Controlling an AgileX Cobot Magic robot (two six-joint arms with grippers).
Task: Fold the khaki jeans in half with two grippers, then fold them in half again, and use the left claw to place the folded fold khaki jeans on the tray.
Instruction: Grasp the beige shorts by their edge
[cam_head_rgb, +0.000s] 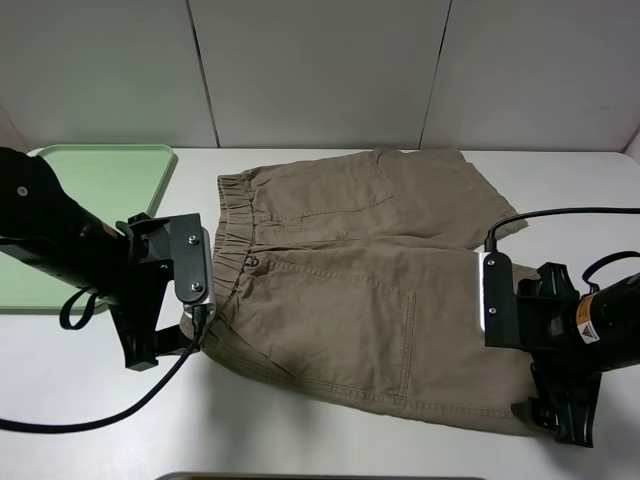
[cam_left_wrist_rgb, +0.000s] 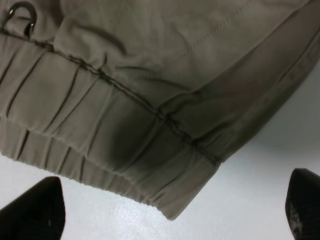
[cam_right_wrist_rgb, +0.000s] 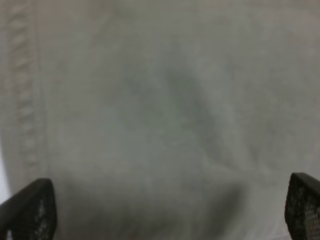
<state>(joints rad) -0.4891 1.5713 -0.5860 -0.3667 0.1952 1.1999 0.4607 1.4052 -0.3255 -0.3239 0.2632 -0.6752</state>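
Our left gripper (cam_left_wrist_rgb: 169, 220) at the waistband corner and right gripper (cam_right_wrist_rgb: 170, 215) over the leg hem gape wide and empty above the khaki shorts (cam_head_rgb: 360, 290), spread flat, long axis running between them, beside the tray (cam_head_rgb: 95, 190).

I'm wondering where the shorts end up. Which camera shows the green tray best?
The exterior high view: the tray sits at the left, partly hidden behind the left arm. Both wrist views miss it, showing the khaki shorts close up.
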